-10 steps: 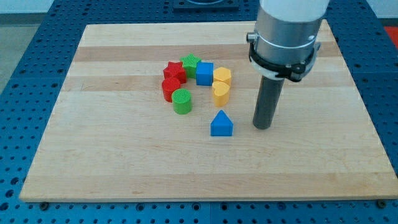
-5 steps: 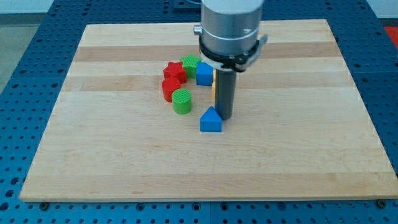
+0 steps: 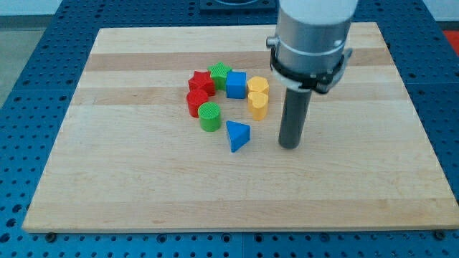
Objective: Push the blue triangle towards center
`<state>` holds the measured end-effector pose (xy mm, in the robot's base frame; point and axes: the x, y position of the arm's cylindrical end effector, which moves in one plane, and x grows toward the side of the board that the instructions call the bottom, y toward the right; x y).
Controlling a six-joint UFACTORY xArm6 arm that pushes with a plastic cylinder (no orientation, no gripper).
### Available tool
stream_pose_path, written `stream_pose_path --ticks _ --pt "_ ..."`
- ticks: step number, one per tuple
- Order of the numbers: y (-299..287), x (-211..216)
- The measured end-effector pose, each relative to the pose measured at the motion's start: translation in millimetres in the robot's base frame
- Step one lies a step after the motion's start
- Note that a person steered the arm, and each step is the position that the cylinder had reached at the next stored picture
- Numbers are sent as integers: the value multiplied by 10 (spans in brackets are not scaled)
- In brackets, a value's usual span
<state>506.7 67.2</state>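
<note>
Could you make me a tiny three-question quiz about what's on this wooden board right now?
1. True or false: my tip is touching the blue triangle.
2. Which block lies nearest the blue triangle? A) red star B) green cylinder C) blue cube
3. Fill in: my tip stands on the view's ____ side of the blue triangle.

Key
1. False: bare board shows between them.
2. B: the green cylinder sits just up and to the view's left of the triangle.
3. Right.
</note>
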Motion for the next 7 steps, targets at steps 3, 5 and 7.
stream_pose_path --ticks 3,5,7 --pt "-751 86" --pt "-769 -87" --pt "-799 -111"
